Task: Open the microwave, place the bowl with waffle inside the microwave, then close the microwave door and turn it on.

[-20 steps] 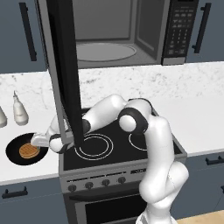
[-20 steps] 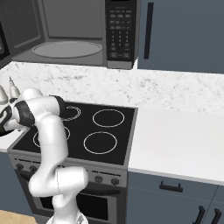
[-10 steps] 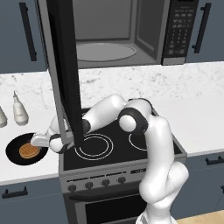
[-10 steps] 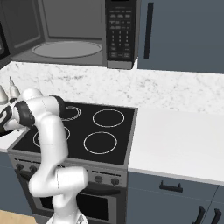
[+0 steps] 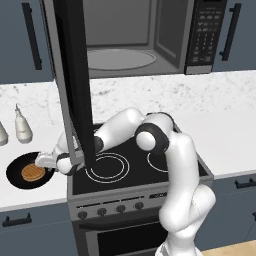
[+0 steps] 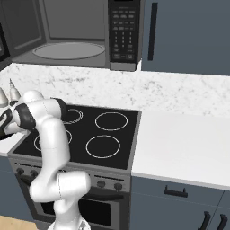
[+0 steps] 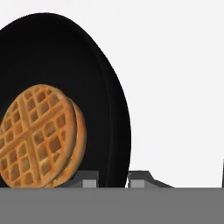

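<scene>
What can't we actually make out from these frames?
- Grip state: in the hand view the fingertips straddle the bowl rim, but the bottom edge cuts them off; contact unclear.
- Gripper in the left base view: too small to tell jaw gap.
- Keypad labels: too small in both base views.
- Microwave door: seen edge-on, top cropped.

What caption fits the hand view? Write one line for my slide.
Gripper fingertips straddle the rim of the shallow black bowl holding the golden-brown grid-patterned waffle.

No text, brand or number could be read anywhere: the buttons on the keypad panel [image 6: 122,28] of the microwave [image 5: 150,35] showed only as pale blurred marks too small to make out, and the stove knobs [image 5: 120,208] carried no legible markings.
</scene>
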Available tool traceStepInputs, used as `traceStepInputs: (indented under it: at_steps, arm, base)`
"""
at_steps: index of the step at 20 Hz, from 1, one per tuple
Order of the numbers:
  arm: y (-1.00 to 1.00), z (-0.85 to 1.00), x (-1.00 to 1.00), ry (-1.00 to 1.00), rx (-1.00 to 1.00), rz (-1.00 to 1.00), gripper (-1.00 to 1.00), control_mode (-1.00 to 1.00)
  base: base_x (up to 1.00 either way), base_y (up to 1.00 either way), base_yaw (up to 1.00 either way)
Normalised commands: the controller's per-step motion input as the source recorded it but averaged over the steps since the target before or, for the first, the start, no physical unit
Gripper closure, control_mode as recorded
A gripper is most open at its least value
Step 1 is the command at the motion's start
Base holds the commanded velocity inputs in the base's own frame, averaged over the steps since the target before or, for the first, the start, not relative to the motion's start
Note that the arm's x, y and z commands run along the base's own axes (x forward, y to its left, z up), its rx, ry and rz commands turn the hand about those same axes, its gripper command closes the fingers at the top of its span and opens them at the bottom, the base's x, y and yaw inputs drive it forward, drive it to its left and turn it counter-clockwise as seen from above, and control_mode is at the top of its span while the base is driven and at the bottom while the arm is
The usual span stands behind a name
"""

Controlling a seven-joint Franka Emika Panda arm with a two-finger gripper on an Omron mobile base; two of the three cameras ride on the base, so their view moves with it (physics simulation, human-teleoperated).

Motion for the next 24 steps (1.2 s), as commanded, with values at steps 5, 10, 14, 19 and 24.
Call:
traceStepInputs:
  at_steps: [5,10,14,19,24]
  arm:
    - [0.0,0.04,-0.31,-0.1,0.0,-0.05,1.0,-1.0]
    - [-0.34,0.52,-0.25,-0.08,0.0,-0.15,1.0,-1.0]
    - [-0.55,0.66,-0.09,-0.02,0.0,-0.17,1.0,-1.0]
    - [-0.71,0.66,0.0,0.06,0.0,-0.27,1.0,-1.0]
    - [-0.93,0.62,0.0,0.14,0.0,-0.32,1.0,-1.0]
  base:
    - [0.0,0.0,0.0]
    - [0.0,0.0,0.0]
    - [0.0,0.0,0.0]
    - [0.0,0.0,0.0]
    - [0.0,0.0,0.0]
